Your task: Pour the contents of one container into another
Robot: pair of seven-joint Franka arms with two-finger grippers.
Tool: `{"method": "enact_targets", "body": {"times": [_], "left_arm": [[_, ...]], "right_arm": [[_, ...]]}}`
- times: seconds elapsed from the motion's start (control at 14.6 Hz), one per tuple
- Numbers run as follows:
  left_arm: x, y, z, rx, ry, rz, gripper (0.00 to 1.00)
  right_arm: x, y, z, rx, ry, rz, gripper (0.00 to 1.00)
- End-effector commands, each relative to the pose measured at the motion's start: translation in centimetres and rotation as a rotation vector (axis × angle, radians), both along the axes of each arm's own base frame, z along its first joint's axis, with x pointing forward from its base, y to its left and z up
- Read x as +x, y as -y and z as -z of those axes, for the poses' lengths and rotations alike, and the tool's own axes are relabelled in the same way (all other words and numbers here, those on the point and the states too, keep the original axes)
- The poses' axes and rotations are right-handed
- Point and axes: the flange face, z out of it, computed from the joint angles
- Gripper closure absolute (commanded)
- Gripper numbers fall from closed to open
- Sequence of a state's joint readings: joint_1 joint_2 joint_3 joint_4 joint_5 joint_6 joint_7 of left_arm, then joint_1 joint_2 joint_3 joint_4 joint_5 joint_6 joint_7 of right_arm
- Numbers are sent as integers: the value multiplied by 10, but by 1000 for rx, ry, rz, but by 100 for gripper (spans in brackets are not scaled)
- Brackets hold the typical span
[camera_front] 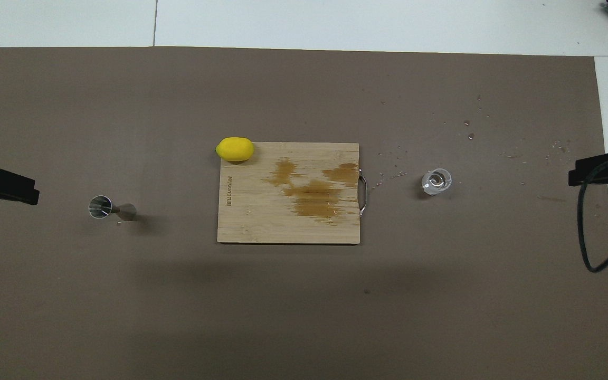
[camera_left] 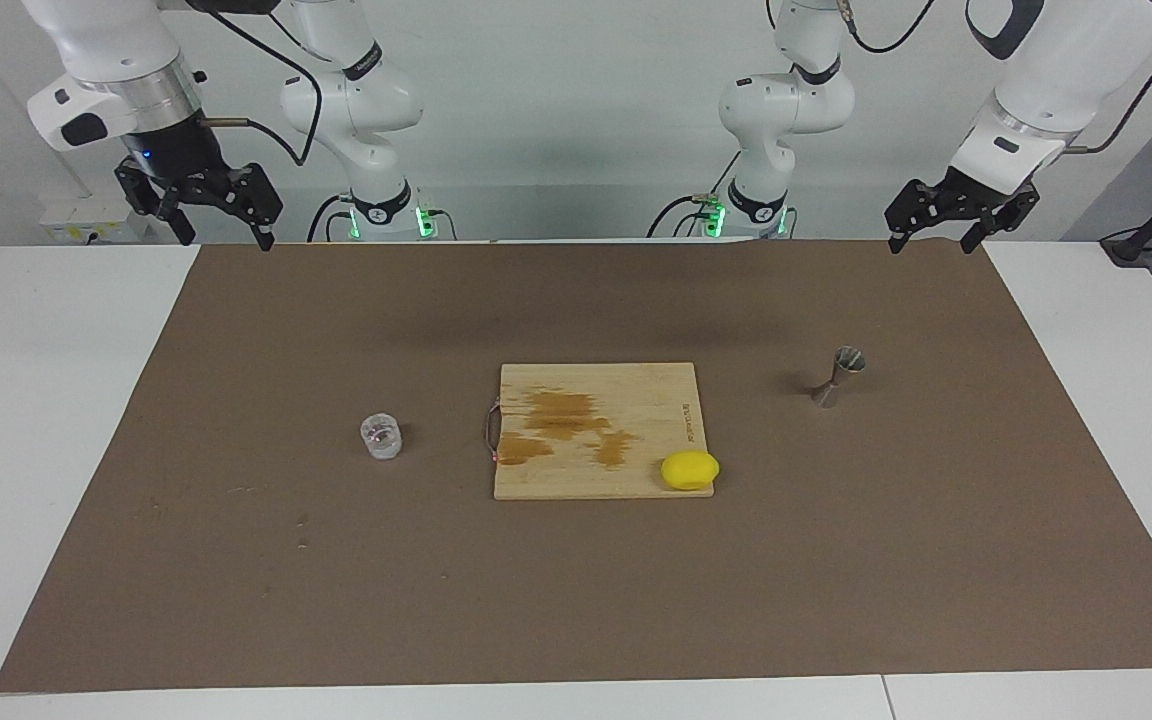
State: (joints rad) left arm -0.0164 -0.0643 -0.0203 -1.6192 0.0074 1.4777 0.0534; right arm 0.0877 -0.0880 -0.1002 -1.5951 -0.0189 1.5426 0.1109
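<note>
The small clear glass cup stands upright on the brown mat toward the right arm's end of the table, beside the cutting board. The steel hourglass jigger stands upright toward the left arm's end, slightly nearer to the robots than the cup. My right gripper hangs open and holds nothing, raised over the mat's right end. My left gripper is likewise open and raised at the other end. Both arms wait, well apart from the cup and the jigger.
A wooden cutting board with brown wet stains lies mid-table between cup and jigger. A yellow lemon rests on its corner farthest from the robots, toward the left arm's end. Water droplets dot the mat.
</note>
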Motion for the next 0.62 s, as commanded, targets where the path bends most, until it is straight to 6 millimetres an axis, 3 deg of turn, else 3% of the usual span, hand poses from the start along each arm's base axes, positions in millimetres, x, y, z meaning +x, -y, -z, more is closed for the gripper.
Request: {"method": "enact_targets", "body": {"times": [0.0, 0.55], "left_arm": [[-2, -1, 1, -8, 12, -15, 0], [-4, -4, 1, -8, 3, -19, 0]], "right_arm": [[-5, 1, -2, 20, 2, -5, 0], [-5, 1, -2, 20, 3, -5, 0]]}}
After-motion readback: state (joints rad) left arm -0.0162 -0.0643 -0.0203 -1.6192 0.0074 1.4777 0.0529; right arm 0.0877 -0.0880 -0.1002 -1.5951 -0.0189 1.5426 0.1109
